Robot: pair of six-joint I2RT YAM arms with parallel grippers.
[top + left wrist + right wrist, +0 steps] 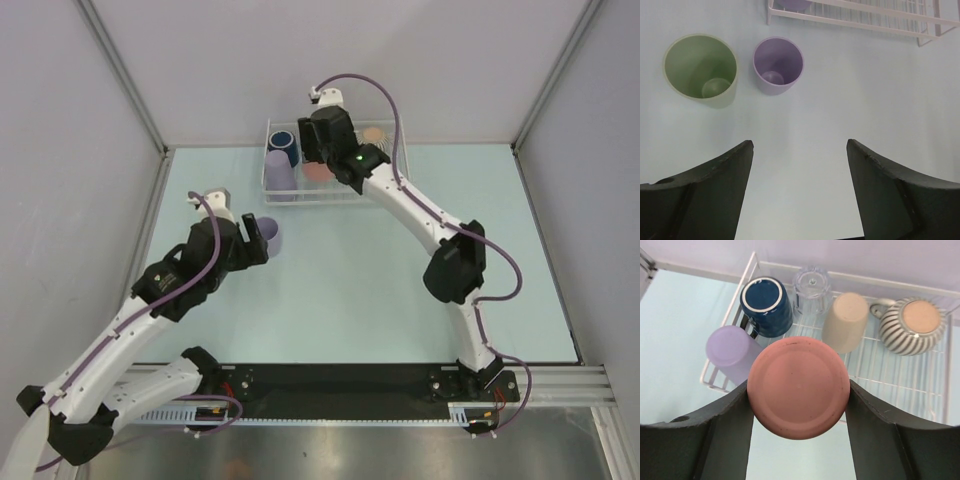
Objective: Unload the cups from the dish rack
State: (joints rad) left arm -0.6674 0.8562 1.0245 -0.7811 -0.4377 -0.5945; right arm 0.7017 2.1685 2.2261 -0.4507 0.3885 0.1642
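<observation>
I have my right end effector (798, 385) closed on the salmon-pink cup (798, 395), which sits bottom-up with a finger pressed against each side, at the near edge of the dish rack (900, 382). My left end effector (799, 144) hangs open and empty over the table (855, 100). Just ahead of it, two cups already stand mouth-up outside the rack, the pale green cup (700, 67) and a lavender cup (777, 65). I judge the step in hand to be lifting the pink one out, with six of the eight not yet unloaded. The next move calls for a straight rise that clears the wire side and the second lavender cup (730, 352), which sits close at the pink cup's left, and then a carry to bare table (whether the cup has left the wires yet I cannot tell). My right wrist view alone lays out the rest of the load: the navy mug (765, 302), the clear cup (811, 285), the tan cup (845, 320) and the ribbed beige mug (912, 325), all inverted. From above, my own arm covers much of the rack, and the green cup is hidden too. Only my left wrist view shows that one.
</observation>
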